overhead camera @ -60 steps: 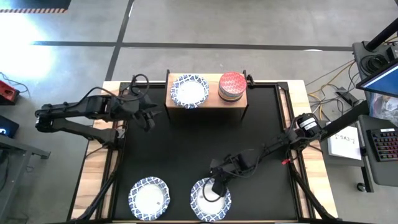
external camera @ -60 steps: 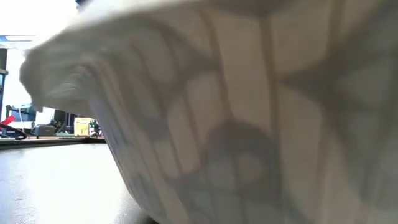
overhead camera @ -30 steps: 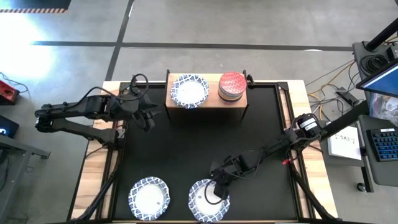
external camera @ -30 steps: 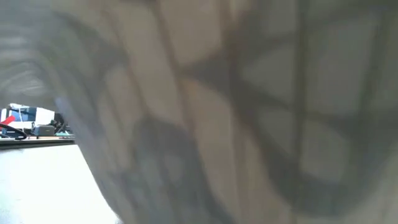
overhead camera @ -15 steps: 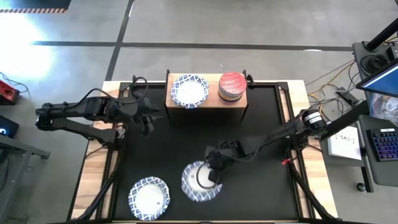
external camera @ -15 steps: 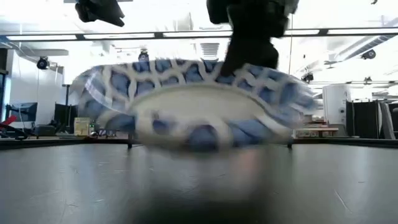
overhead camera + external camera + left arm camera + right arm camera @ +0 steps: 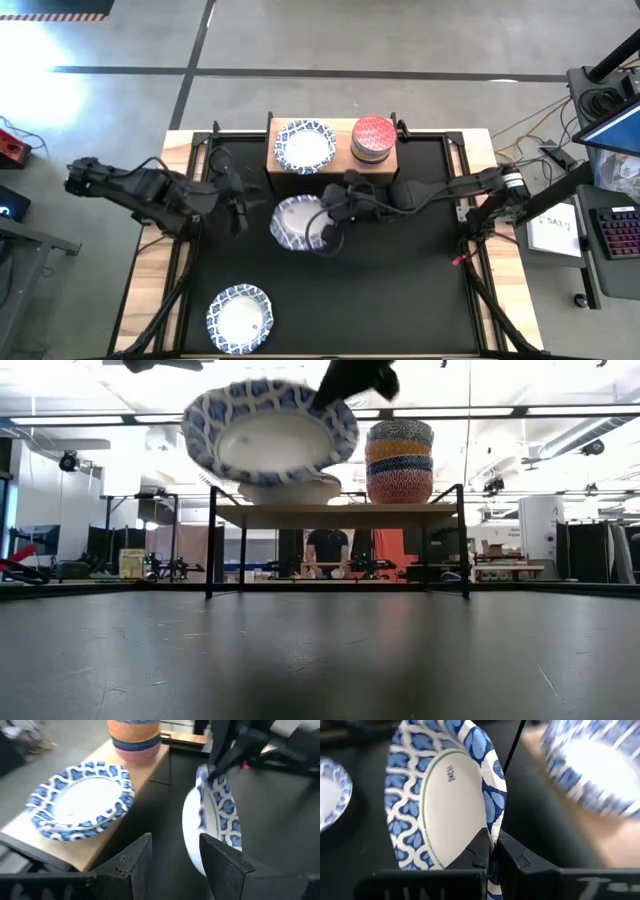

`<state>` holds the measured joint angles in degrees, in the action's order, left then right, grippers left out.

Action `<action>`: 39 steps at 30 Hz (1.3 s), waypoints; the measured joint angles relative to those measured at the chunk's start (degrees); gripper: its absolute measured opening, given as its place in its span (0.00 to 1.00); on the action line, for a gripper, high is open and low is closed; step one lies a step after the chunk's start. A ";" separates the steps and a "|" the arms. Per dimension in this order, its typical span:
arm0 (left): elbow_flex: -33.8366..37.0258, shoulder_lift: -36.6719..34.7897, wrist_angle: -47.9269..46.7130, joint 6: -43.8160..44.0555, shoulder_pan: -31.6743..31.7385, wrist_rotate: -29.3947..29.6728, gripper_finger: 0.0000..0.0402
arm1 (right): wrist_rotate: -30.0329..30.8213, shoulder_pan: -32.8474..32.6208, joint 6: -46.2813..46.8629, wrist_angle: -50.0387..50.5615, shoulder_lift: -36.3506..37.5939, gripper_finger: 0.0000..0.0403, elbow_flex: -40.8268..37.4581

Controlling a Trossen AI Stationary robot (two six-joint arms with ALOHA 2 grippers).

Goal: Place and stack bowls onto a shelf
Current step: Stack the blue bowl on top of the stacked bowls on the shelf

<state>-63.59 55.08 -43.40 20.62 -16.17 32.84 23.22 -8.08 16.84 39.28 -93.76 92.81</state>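
From above, the right gripper [image 7: 330,222] pinches the rim of a wide white bowl with blue-patterned rim [image 7: 297,222], held over the black mat [image 7: 400,290] just in front of the light-wood shelf with dark legs [image 7: 340,160]. On the shelf stand white blue-rimmed bowls [image 7: 304,146] and a stack of small coloured bowls with a red one on top [image 7: 374,139]. 1 more blue-rimmed bowl [image 7: 240,319] lies near the front edge. The left gripper [image 7: 232,205] waits beside, fingers spread.

In the low view the held bowl [image 7: 268,432] hangs tilted, partly hiding the blue-rimmed bowls on the shelf [image 7: 335,512]. A person [image 7: 327,550] stands behind.

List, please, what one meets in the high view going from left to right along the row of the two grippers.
left gripper → held blue-patterned bowl → right gripper
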 joint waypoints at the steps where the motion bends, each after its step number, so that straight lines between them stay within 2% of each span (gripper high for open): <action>1: 0.00 0.48 -0.06 -0.11 -0.78 1.60 0.37 | 1.55 0.27 -0.93 -0.08 0.00 0.02 0.89; 5: 0.00 2.70 1.37 -0.39 -3.00 5.69 0.37 | 5.12 1.06 -3.51 -0.10 -0.04 0.02 3.65; 18: 0.00 6.36 4.01 -1.05 -3.67 17.30 0.37 | 5.51 1.31 -9.02 -1.88 -0.09 0.02 7.44; 22: 0.00 6.32 4.51 -2.01 -3.65 17.53 0.31 | 5.47 1.27 -10.60 -1.92 -0.09 0.02 7.44; 26: 0.00 6.28 4.53 -2.10 -3.63 16.67 0.18 | 5.36 1.27 -11.39 -1.98 -0.09 0.04 7.44; 30: 0.00 6.26 4.59 -2.02 -3.60 14.33 0.03 | 5.05 1.32 -11.63 -1.82 -0.09 0.10 7.44; 34: -0.02 6.24 4.86 -1.60 -3.60 12.00 0.03 | 4.05 1.36 -11.66 -1.83 -0.09 0.19 7.44; 39: -0.36 6.24 4.85 -1.25 -3.60 9.24 0.01 | -0.81 1.36 -11.58 -1.76 -0.02 0.32 7.44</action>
<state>-63.95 61.32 -38.55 19.37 -19.77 42.08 22.41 -6.72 5.26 37.52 -93.78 100.24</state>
